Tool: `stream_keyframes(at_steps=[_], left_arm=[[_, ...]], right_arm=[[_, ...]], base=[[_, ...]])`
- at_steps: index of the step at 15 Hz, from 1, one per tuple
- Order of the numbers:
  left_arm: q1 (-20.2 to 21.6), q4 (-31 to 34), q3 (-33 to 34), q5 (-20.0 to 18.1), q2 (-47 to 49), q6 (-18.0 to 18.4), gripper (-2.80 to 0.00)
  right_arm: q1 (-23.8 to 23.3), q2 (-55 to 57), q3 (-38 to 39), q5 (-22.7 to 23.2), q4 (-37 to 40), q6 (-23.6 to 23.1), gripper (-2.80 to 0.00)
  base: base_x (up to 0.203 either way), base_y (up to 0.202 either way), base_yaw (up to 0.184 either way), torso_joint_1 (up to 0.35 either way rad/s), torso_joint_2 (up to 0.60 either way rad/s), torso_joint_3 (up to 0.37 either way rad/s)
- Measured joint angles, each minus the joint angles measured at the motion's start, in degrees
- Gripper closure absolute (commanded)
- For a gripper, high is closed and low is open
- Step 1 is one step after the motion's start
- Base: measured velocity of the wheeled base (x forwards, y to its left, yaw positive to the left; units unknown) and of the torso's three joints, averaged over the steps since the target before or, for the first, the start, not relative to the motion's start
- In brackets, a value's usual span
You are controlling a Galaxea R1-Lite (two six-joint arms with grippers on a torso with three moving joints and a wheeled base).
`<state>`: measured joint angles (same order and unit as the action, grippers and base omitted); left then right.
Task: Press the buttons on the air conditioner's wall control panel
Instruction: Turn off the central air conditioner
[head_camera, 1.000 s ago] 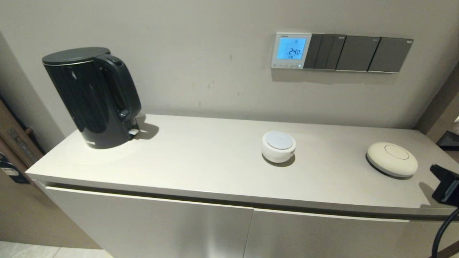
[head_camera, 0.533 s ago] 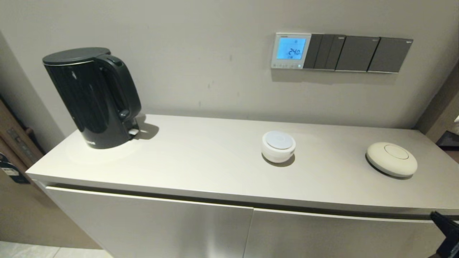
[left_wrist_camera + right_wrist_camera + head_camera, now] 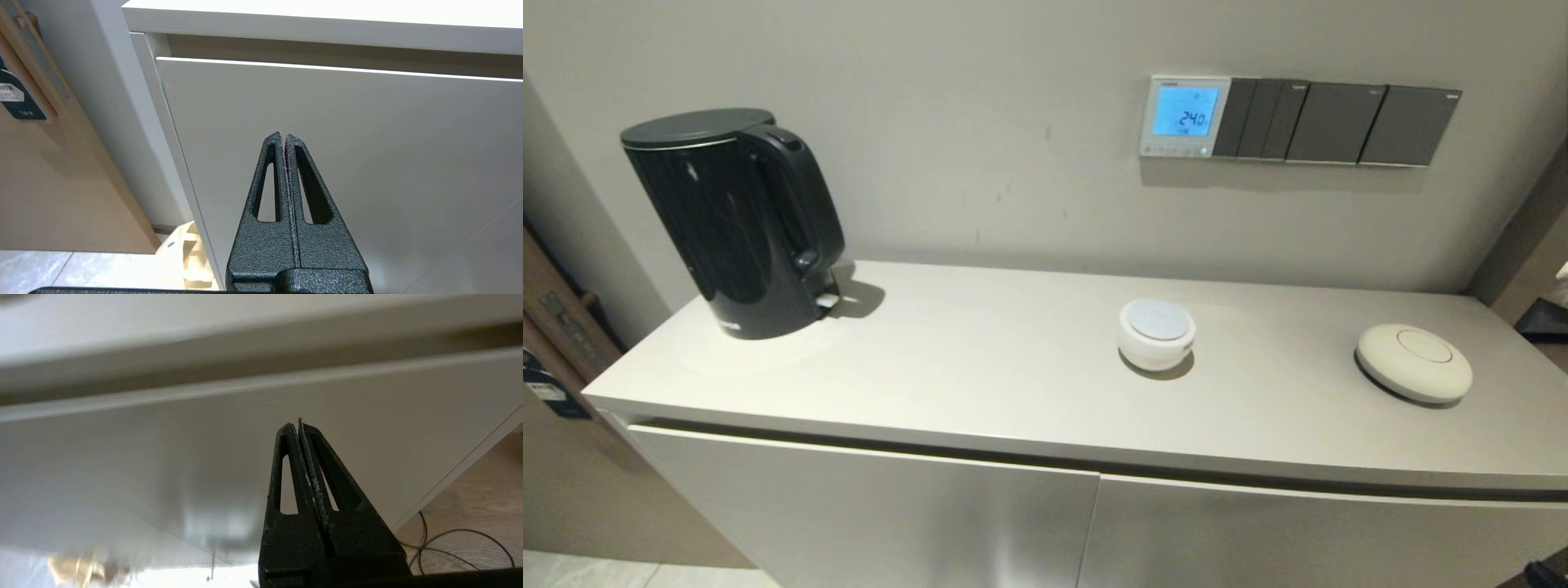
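The air conditioner's wall control panel (image 3: 1185, 115) is a small white-framed thermostat on the wall above the cabinet, its screen glowing blue with 24.0. Its row of tiny pale buttons (image 3: 1175, 149) runs along the bottom strip. Neither gripper shows in the head view apart from a dark scrap at the bottom right corner. My left gripper (image 3: 284, 136) is shut and empty, low in front of the left cabinet door. My right gripper (image 3: 297, 425) is shut and empty, low in front of the right cabinet door, below the countertop edge.
Dark grey switch plates (image 3: 1339, 122) adjoin the thermostat on its right. On the countertop (image 3: 980, 367) stand a black kettle (image 3: 735, 220), a small round white device (image 3: 1157, 332) and a flat cream disc (image 3: 1414, 362). Cables (image 3: 461, 543) lie on the floor.
My right gripper has dropped from beside the countertop's right end down below the cabinet edge and almost out of the head view. The thermostat still reads 24.0.
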<state>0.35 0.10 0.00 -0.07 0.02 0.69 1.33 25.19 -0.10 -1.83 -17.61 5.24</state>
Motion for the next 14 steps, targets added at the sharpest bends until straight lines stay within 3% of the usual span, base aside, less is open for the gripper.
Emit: stream_keyframes(at_steps=[3, 6, 10, 14], left_arm=[[0.0, 0.0, 0.0, 0.0, 0.0, 0.0, 0.0], [0.0, 0.0, 0.0, 0.0, 0.0, 0.0, 0.0], [0.0, 0.0, 0.0, 0.0, 0.0, 0.0, 0.0], [0.0, 0.0, 0.0, 0.0, 0.0, 0.0, 0.0]], right_arm=[[3.5, -6.8, 0.0, -0.2, 9.9, -0.2, 0.0], [4.0, -8.9, 0.1, -0.4, 10.8, -1.1, 0.0], [-0.2, -12.2, 0.0, 0.7, 13.8, -3.8, 0.0], [-1.4, -18.6, 0.0, 1.3, 17.3, -4.1, 0.0]], base=[[0.0, 0.0, 0.0, 0.0, 0.0, 0.0], [0.0, 0.0, 0.0, 0.0, 0.0, 0.0], [0.0, 0.0, 0.0, 0.0, 0.0, 0.0], [0.0, 0.0, 0.0, 0.0, 0.0, 0.0]])
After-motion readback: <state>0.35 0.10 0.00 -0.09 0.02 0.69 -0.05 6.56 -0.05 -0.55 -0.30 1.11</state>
